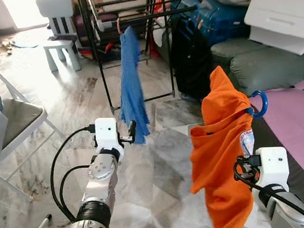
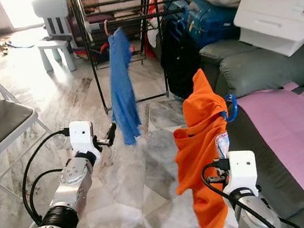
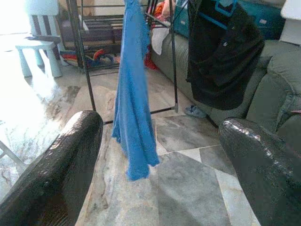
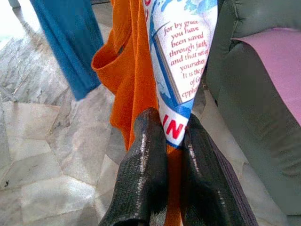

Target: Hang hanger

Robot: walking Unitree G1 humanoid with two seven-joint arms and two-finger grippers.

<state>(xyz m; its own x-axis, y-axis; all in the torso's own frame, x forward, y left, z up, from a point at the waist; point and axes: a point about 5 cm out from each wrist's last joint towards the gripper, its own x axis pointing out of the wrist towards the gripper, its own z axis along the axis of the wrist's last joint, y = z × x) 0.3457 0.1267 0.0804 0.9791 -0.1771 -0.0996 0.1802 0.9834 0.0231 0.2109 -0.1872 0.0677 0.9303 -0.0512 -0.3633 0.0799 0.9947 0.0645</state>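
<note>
Head view, right side: my right gripper [image 1: 251, 153] is raised in front of me, carrying the orange shirt [image 1: 219, 155] on its hanger; the blue hook [image 1: 258, 103] sticks out at the shirt's top, toward the grey sofa [image 1: 272, 66]
Head view, left side: my left gripper [image 1: 132, 130] is held out low, just beside the hem of the blue garment [image 1: 132, 88] already hanging from the drying rack [image 1: 125, 20]; it holds nothing
Head view, surroundings: black garment [image 1: 190, 56] also on the rack, white child's chair [image 1: 60, 30] behind, marble floor [image 1: 166, 164] between me and the rack
Left wrist view: my fingers [image 3: 61, 165] stand wide apart and empty; blue garment and rack leg straight ahead, well apart from the tips
Right wrist view: my fingers [image 4: 141, 174] are pinched together on the orange shirt and a white printed tag or cloth [image 4: 181, 70] folded in with it; whether the hanger's own bar sits in the pinch, I cannot tell
Step in hand: carrying the loaded hanger to the rack; hanging not yet done
Next move calls for: closing on the rack, lifting the hook above a free rail beside the blue garment, then lowering until it catches
Risk: shirt swings and the hook faces away from the rail
</note>
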